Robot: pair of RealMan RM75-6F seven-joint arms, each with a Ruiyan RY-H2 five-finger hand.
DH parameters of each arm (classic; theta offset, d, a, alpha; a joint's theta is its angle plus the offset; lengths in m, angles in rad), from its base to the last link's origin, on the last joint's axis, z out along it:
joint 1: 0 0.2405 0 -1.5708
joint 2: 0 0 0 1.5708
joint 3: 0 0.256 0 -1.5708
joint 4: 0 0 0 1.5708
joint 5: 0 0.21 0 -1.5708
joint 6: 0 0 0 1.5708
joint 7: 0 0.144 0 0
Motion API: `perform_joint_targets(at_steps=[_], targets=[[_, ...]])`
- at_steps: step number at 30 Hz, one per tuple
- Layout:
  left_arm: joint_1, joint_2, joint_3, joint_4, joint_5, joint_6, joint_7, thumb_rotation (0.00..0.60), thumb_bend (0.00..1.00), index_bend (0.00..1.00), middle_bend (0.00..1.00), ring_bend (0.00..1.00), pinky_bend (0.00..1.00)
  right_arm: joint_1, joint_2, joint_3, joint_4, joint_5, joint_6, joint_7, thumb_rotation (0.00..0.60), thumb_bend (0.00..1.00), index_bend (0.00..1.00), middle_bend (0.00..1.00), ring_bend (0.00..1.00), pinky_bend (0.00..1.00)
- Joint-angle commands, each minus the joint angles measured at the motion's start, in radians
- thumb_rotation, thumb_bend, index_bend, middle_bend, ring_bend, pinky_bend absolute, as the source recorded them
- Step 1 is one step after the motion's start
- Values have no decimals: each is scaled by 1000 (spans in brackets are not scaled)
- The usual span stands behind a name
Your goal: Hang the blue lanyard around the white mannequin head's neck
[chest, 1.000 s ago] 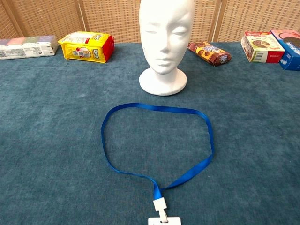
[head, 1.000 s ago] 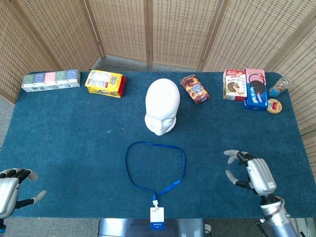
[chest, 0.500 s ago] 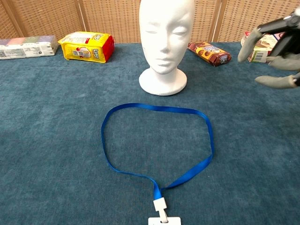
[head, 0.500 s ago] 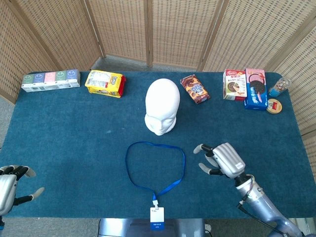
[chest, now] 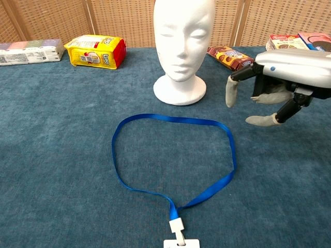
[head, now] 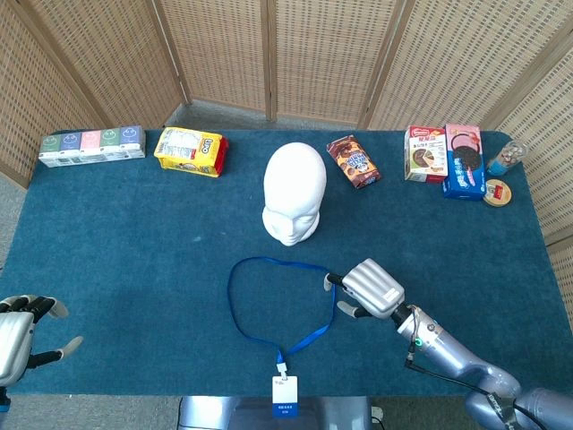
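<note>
Blue-clothed table (head: 134, 242) bears mannequin head (head: 293, 193), lanyard (head: 269, 305), snack packs (head: 189, 150).

Blue lanyard (head: 281, 305) lies looped flat before the upright white mannequin head (head: 293, 193).

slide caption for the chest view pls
Open right hand hovers beside the blue lanyard looped flat on the table before the white mannequin head.

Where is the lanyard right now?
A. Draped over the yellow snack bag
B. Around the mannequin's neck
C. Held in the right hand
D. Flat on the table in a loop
D: the lanyard lies looped on the table before the mannequin; the right hand beside it holds nothing.
</note>
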Motion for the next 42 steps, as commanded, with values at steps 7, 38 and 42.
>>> perform_joint_targets(at_steps=[7, 38, 42], targets=[[-22, 0, -9, -5, -12, -26, 4, 465, 113, 483, 487, 364, 279, 84, -73, -11, 77, 16, -92, -82, 600, 361, 425, 980, 1000, 1000], [-32, -18, 9, 23, -24, -44, -21, 467, 113, 483, 487, 365, 278, 155, -139, -86, 184, 85, -174, -307, 600, 347, 425, 983, 1000, 1000], [-32, -19, 8, 27, -23, -41, -26, 466, 114, 482, 487, 364, 279, 155, -141, -98, 192, 92, -178, -323, 600, 347, 425, 982, 1000, 1000]])
